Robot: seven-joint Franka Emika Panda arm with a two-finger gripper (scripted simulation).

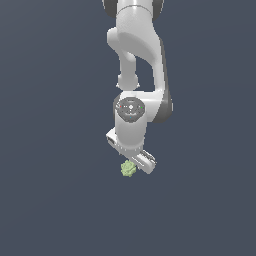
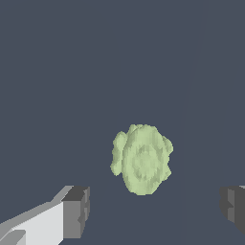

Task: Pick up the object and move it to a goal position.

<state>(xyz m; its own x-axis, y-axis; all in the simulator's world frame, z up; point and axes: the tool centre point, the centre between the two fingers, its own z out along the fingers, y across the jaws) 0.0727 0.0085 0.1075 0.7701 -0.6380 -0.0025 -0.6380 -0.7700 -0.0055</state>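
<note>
Exterior view, scanning from its left: bare dark grey floor (image 1: 50,200), flat and uniform. Near centre sits the blob (image 1: 128,169), pale yellow-green, lumpy, roundish, resting on the floor. Just to its right in that view, and slightly above it in the picture, is my claw (image 1: 132,160), white, hanging from my arm (image 1: 137,60), which comes down from the top edge; the claw body runs on a diagonal, and the blob lies at its lower end, partly under it. Whether anything touches the blob I cannot tell from this view. Wrist view: one grey finger pad (image 2: 76,213) on its white finger, then the blob (image 2: 141,159) over the floor, then the other pad (image 2: 234,208) at the picture's edge. My claw (image 2: 155,210) is spread wide, with clear floor showing between each pad and the blob; no contact at either pad. The blob is much narrower than the gap and lies nearer the first pad than the second.
</note>
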